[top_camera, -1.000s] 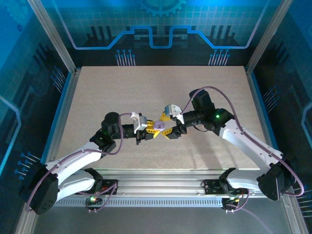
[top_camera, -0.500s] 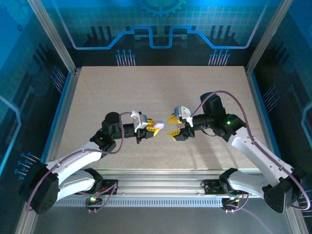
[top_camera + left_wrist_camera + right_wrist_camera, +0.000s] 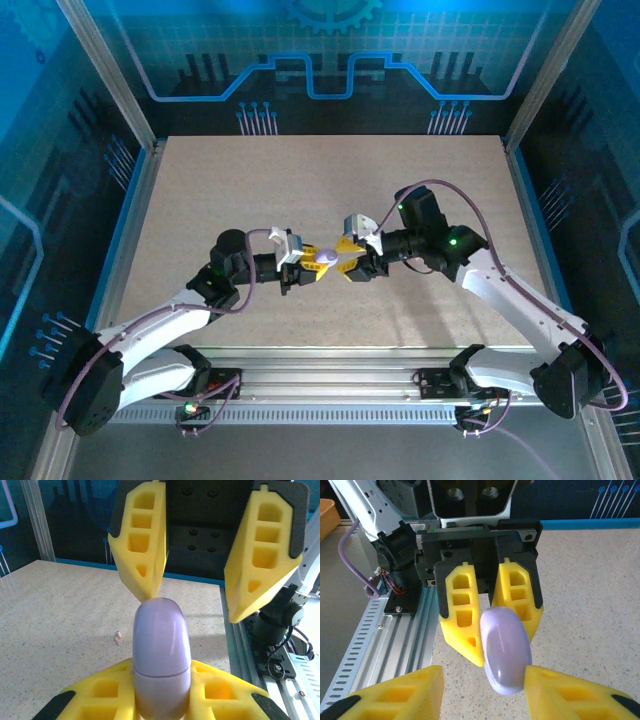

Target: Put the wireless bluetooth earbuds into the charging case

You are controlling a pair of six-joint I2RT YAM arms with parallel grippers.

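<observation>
Over the speckled tabletop (image 3: 300, 190), left gripper (image 3: 316, 263) pinches the case (image 3: 161, 655), long axis pointing between right gripper's (image 3: 344, 260) spread jaws.

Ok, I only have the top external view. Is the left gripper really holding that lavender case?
Observer: Yes. The left wrist view shows the lavender case clamped in the left gripper.
Operator: Is its lid open?
Observer: No, shut; just a thin seam runs across its middle.
Operator: Any earbud lying around?
Observer: One tiny pale piece, likely an earbud, lies on the table beyond the case.
</observation>
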